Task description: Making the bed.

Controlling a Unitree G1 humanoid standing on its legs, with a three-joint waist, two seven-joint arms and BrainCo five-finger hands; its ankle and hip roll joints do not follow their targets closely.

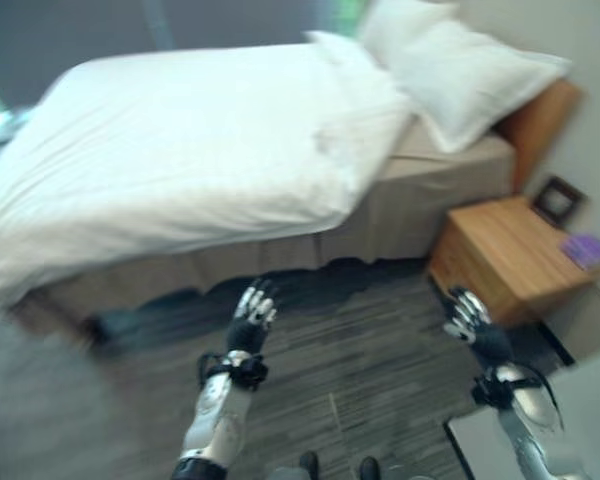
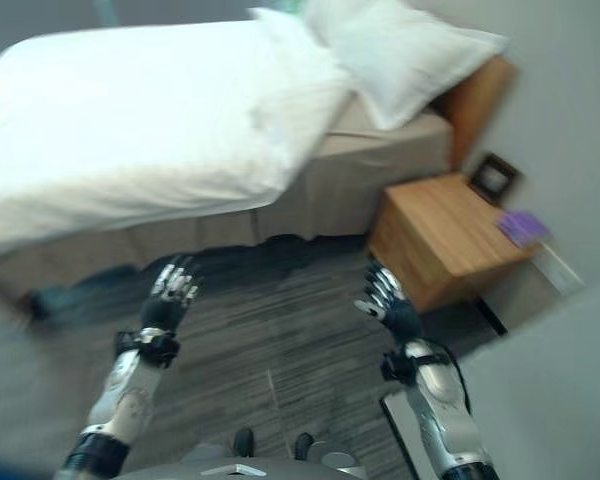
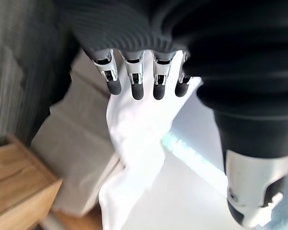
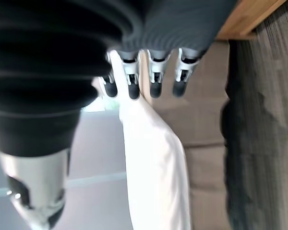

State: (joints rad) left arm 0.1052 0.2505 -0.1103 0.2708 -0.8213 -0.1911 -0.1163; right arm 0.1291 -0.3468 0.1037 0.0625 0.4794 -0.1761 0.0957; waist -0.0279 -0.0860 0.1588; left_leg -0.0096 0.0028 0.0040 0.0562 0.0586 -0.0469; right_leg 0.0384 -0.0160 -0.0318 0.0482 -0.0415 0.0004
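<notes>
Both the left hand and right hand are raised open-fingered, empty, short of the bed, whose duvet lies spread but rumpled near the pillows, wanting smoothing.

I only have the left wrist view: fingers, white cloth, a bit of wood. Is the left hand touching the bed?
Observer: No. The left hand is raised over the floor, short of the bed, fingers straight and holding nothing.
Operator: And the right hand?
Observer: The right hand is also up and open, in front of the wooden nightstand, not touching it.
Operator: State of the bed?
Observer: The white duvet covers most of the mattress and its near edge hangs over the side. Two pillows lie at the head by the headboard.
</notes>
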